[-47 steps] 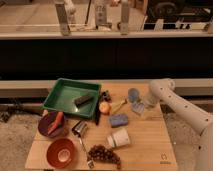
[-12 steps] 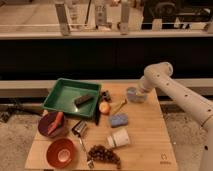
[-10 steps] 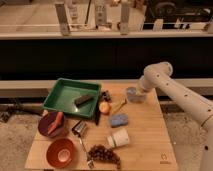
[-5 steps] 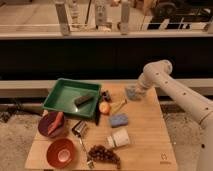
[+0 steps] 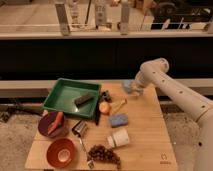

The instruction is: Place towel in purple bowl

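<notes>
The towel (image 5: pixel 128 86), a small pale blue-grey cloth, hangs at the back of the wooden table (image 5: pixel 145 135), just right of centre. My gripper (image 5: pixel 133 90) is shut on it, coming in from the right on the white arm (image 5: pixel 170 87). The fingers are mostly hidden behind the cloth. The purple bowl (image 5: pixel 48 129) stands at the table's left edge, well to the left of the gripper and nearer the front. A red-orange elongated item (image 5: pixel 56 122) lies in it.
A green tray (image 5: pixel 64 93) with a dark block (image 5: pixel 83 100) stands at the back left. Between gripper and purple bowl lie an orange fruit (image 5: pixel 104 107), a yellow item (image 5: pixel 119 105), a blue sponge (image 5: pixel 118 120), a metal can (image 5: pixel 80 129) and a white cup (image 5: pixel 119 138); grapes (image 5: pixel 104 154) and an orange-red bowl (image 5: pixel 61 152) lie nearer the front edge.
The arm has swung from the table's right side toward the left, and the towel has moved left and slightly up with the gripper.
</notes>
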{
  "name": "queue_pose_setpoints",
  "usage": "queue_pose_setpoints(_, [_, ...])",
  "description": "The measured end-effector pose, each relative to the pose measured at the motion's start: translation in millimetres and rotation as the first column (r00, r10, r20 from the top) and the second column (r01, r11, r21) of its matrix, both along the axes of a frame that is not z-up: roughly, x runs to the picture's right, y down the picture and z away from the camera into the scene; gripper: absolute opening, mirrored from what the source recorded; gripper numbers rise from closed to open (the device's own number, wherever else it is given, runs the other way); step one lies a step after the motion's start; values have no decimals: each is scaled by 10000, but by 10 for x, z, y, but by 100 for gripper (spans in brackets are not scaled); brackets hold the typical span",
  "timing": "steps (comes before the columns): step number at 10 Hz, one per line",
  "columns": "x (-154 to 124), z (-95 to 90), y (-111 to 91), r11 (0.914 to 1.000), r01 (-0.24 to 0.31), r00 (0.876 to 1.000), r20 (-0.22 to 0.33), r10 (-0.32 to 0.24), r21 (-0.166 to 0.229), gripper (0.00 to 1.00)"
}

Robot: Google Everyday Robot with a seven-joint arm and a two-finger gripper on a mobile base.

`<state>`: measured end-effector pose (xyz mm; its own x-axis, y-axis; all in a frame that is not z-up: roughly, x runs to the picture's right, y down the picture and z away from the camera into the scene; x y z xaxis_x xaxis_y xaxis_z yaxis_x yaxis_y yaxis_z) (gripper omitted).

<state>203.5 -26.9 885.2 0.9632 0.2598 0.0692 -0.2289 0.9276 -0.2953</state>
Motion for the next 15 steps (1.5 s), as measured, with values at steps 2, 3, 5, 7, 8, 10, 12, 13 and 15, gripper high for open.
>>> queue_pose_setpoints(2, [-14,18,-43,9999,55,10000,13,-55,114,0])
queue_pose_setpoints(3, [-28,22,-68,9998,75,10000,28,-76,162,0])
queue_pose_setpoints(5, [-21,32,-106,9996,108,9999,9,-109,270,0])
queue_pose_setpoints(7, [-13,23,-126,9991,117,9999,-9,-117,397,0])
queue_pose_setpoints(8, [12,32,-150,9989,113,9999,-41,-112,457,0])
queue_pose_setpoints(10, [-44,29,-156,9986,144,9999,-17,-143,512,0])
queue_pose_setpoints(12, [-37,27,-153,9982,110,9999,-63,-106,593,0])
queue_pose_setpoints(13, [-27,19,-151,9978,103,9999,-95,-97,654,0])
queue_pose_setpoints(15, [-39,16,-170,9972,85,9999,-98,-78,749,0])
